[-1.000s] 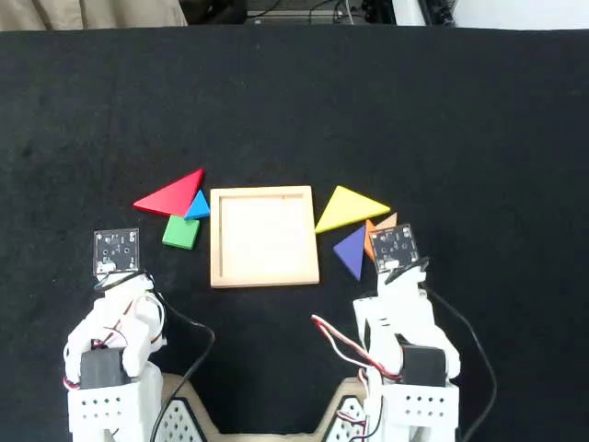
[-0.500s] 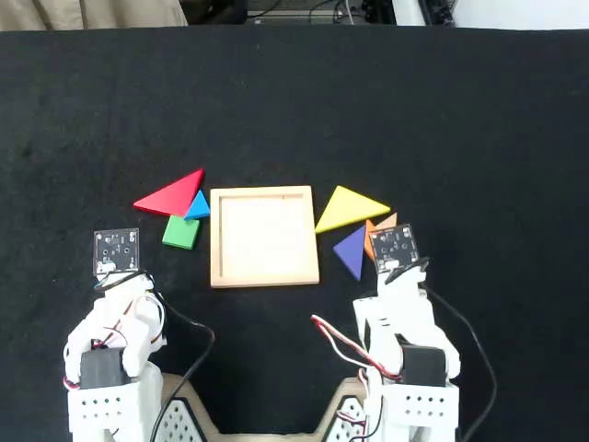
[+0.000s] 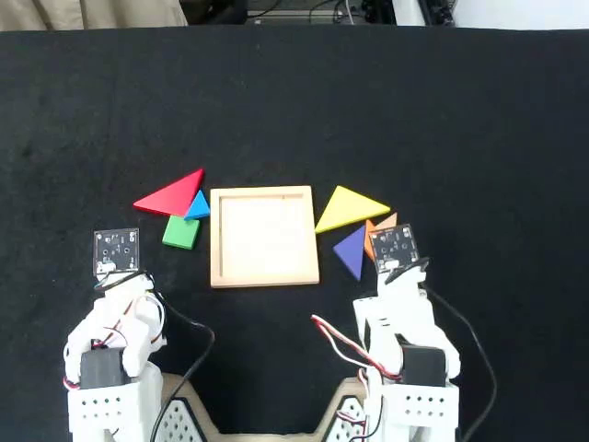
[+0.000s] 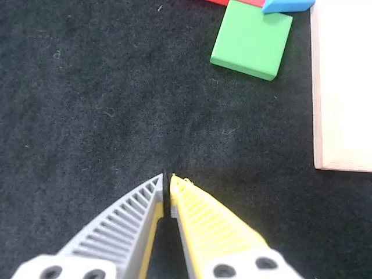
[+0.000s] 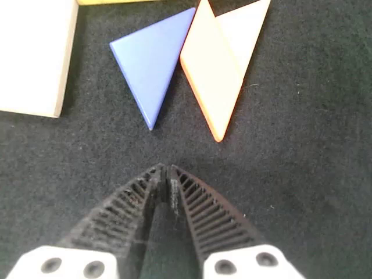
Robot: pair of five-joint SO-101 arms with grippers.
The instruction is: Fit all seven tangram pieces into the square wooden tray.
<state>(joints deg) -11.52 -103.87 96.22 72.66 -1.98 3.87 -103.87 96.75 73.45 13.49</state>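
The high camera is looking down on the table [image 3: 294,110] from afar, arms [image 3: 405,341] at 6 o'clock. Both wrist cameras are looking down from close, each sharing a tray [image 3: 264,191] edge with it.

Robotics lab bench, by the look. Table [image 3: 294,92] under black cloth [image 3: 479,129]; white left arm [image 3: 115,341] and right arm [image 3: 405,336] fixed on perforated bases [image 3: 106,412] at near edge, bare red and black wires [image 3: 333,339] looping off them. Past far edge: beige curtain [image 3: 110,13], bundle of cables [image 3: 317,11], corner of white equipment [image 3: 515,11].
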